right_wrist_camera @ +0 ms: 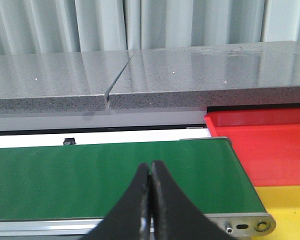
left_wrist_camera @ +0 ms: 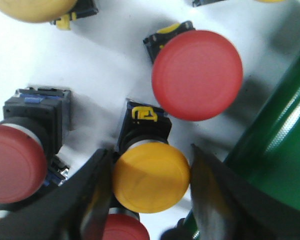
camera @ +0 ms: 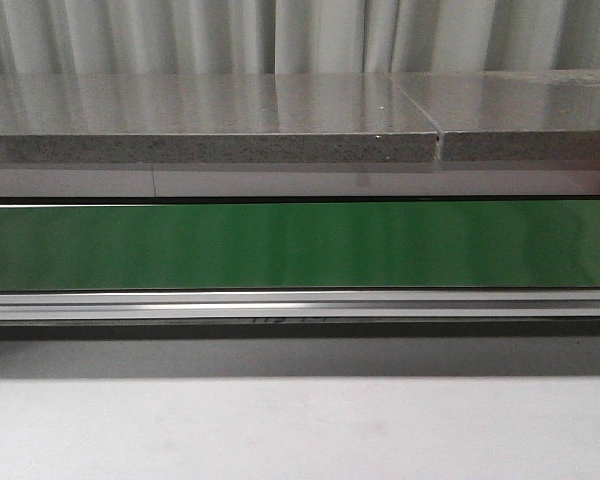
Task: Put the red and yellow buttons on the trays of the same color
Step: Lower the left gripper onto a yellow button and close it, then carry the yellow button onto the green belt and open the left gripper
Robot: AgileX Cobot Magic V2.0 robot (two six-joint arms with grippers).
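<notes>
**Left claw astride yellow button; right claw idle over belt**

Left claw (left_wrist_camera: 151,200): fingers spread, one on either side of a yellow button (left_wrist_camera: 151,176) that stands on the white surface (left_wrist_camera: 105,60). Whether the pads touch its cap cannot be told. Red buttons lie near it: one large (left_wrist_camera: 197,75), another at the side (left_wrist_camera: 15,162).

Right claw (right_wrist_camera: 151,200): fingers pressed together, holding nothing, above the green conveyor belt (right_wrist_camera: 90,180). Beside the belt's end sit the red tray (right_wrist_camera: 270,150) and yellow tray (right_wrist_camera: 290,210).
</notes>
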